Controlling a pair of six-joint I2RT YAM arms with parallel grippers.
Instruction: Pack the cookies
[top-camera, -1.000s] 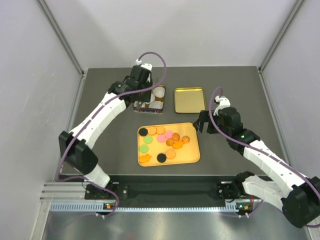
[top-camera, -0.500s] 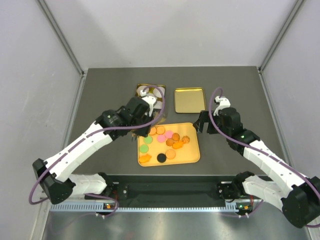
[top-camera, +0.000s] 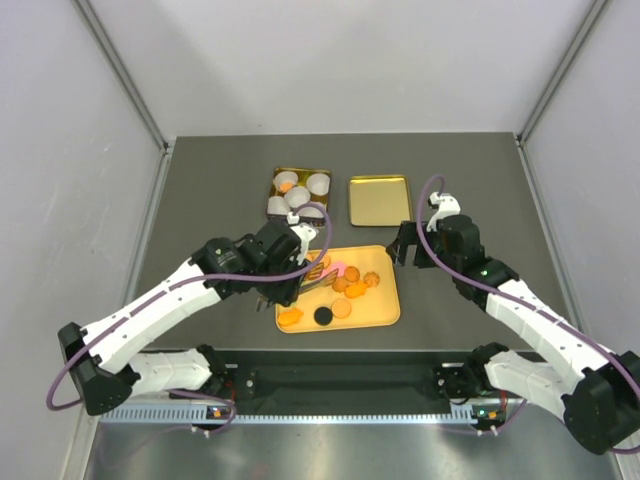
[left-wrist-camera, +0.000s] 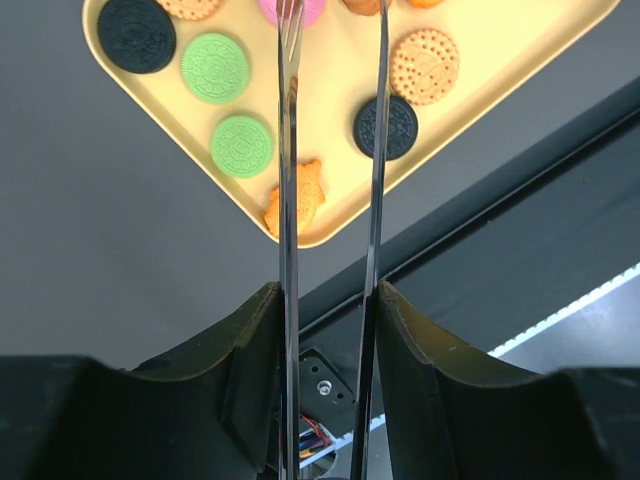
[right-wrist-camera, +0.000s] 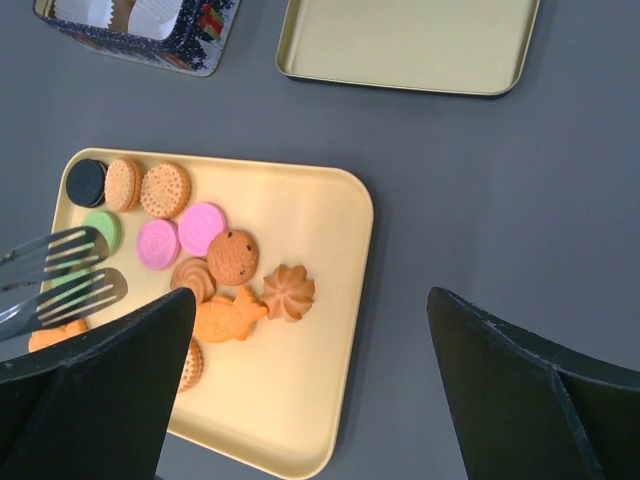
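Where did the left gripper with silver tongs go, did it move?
Yes. The left gripper, holding silver tongs, left the dark tin of white paper cups and came toward the near edge; it now hangs over the yellow tray.

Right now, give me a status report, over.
Left gripper shut on tongs, tips open and empty over the cookies. Right gripper open beside the tray. Nothing blocking the cookies.

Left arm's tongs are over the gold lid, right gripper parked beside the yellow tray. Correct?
Not quite. The tongs are over the yellow tray, not the gold lid; the right wrist view shows it. The right gripper is beside the tray.
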